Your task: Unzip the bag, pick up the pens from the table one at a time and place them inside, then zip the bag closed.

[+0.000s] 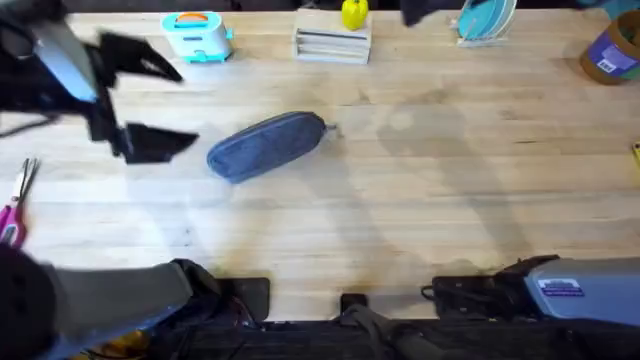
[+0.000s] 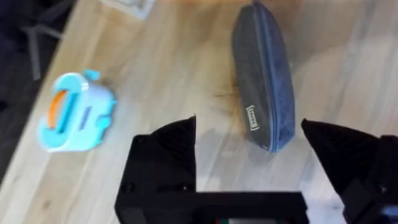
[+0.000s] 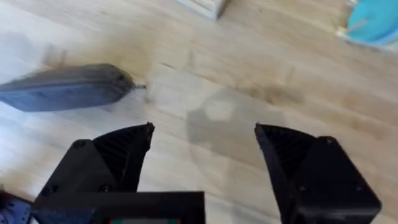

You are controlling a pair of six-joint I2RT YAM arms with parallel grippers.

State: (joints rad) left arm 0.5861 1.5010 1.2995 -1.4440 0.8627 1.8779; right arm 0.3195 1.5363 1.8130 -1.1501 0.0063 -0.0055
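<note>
The left gripper (image 1: 160,105) hangs with its two black fingers spread wide and nothing between them, just beside the blunt end of the bag (image 1: 266,146), raised off the wood. In the left wrist view that same gripper (image 2: 249,146) frames the near end of the bag (image 2: 264,74), whose zipper runs lengthwise along its top and looks closed; a small label sits on its side. The right gripper (image 3: 204,143) is also spread wide and holds nothing, hovering over bare wood, with the bag (image 3: 65,88) well apart from it, its zipper pull sticking out of the end that faces the gripper.

The bag lies flat on the table (image 1: 400,220), a pale butcher-block top with visible plank seams and a few darker smudges near the bag. Beyond the bag, along the table's far edge, stand a teal toy toaster (image 1: 197,35), a slatted wooden rack (image 1: 331,42) with a yellow object (image 1: 354,14) on it, a teal dish (image 1: 485,20) and a purple tub (image 1: 612,50). Pink-handled scissors (image 1: 14,205) lie at the table's edge past the left gripper, far from the bag. Past the far edge the room is dark.
</note>
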